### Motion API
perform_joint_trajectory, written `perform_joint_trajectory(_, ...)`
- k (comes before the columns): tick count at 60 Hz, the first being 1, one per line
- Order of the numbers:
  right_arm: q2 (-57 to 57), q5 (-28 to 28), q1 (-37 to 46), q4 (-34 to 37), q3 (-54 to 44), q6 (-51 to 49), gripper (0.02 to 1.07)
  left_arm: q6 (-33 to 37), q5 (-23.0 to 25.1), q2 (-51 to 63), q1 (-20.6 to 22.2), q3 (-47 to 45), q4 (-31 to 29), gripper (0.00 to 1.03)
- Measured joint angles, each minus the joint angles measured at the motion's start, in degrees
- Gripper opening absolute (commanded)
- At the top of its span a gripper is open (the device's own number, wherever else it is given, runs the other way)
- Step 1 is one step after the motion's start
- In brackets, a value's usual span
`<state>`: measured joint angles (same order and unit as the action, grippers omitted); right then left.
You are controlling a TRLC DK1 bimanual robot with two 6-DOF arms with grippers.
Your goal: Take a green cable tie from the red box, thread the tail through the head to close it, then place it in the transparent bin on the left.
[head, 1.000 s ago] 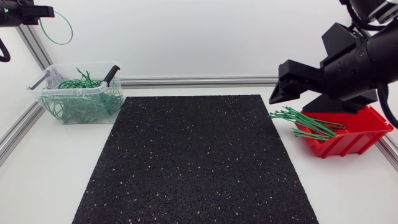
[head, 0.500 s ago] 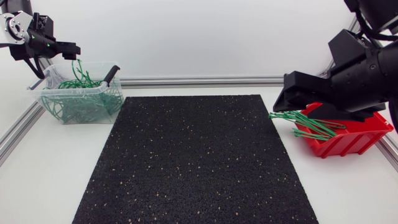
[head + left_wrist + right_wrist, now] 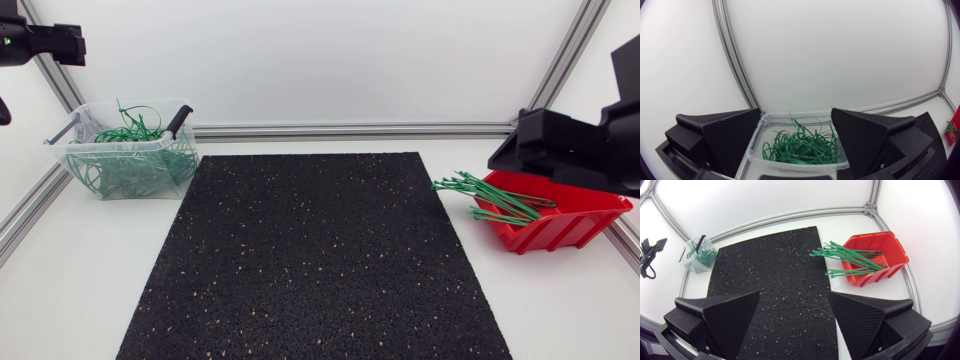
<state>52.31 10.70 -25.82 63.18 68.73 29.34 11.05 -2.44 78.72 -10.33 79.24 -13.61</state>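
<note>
Bin point(image 3: 128, 146) left of mat point(image 3: 310, 260), red box point(image 3: 562, 232) right

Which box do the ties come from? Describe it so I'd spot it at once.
Find the big black speckled mat in the middle. Just off its right edge sits a red box with straight green cable ties poking out toward the mat. The only other container, a clear bin past the mat's far left corner, holds a tangle of looped ties.

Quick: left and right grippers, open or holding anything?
Left gripper: open, empty, over the transparent bin.
Right gripper: open, empty.
</note>
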Motion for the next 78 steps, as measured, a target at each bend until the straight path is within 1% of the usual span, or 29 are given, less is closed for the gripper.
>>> perform_joint_trajectory(9,-5.40,6.80,0.00,-0.92,-3.56,-2.51,1.02,1.03,0.02,-10.38,3.04,-9.94,1.51,1.00)
perform_joint_trajectory(14,-8.59,9.97,0.07,-3.41,-5.79,-4.28,1.02,1.03,0.02,-15.32,4.44,-13.79,1.53,1.00)
perform_joint_trajectory(19,-12.28,11.30,0.77,-5.27,-8.48,-6.38,1.02,1.01,0.00,-20.20,5.70,-17.27,1.66,1.00)
perform_joint_trajectory(25,-17.31,13.20,3.34,-9.29,-12.87,-10.27,1.02,0.94,0.02,-25.29,6.67,-21.51,2.32,1.00)
perform_joint_trajectory(36,-26.47,13.66,9.07,-15.67,-20.35,-17.88,1.02,0.04,-0.02,-34.05,8.04,-29.99,3.15,1.00)
perform_joint_trajectory(45,-32.76,13.79,9.70,-19.28,-26.45,-20.68,1.02,-0.55,0.00,-40.48,8.22,-35.41,3.17,1.00)
perform_joint_trajectory(54,-38.91,13.81,10.60,-24.33,-33.38,-22.43,1.02,-0.55,0.02,-46.75,8.22,-41.13,3.67,1.00)
perform_joint_trajectory(58,-41.94,14.25,11.32,-27.67,-36.33,-24.17,1.02,-0.57,0.00,-49.24,8.22,-43.41,4.09,1.00)
perform_joint_trajectory(67,-48.02,14.64,12.96,-33.05,-41.22,-27.41,1.02,-0.96,0.02,-54.25,8.20,-47.41,4.57,1.00)
perform_joint_trajectory(78,-49.55,10.78,15.08,-38.73,-45.92,-28.46,1.02,-2.29,0.24,-59.25,8.22,-53.40,5.86,1.00)
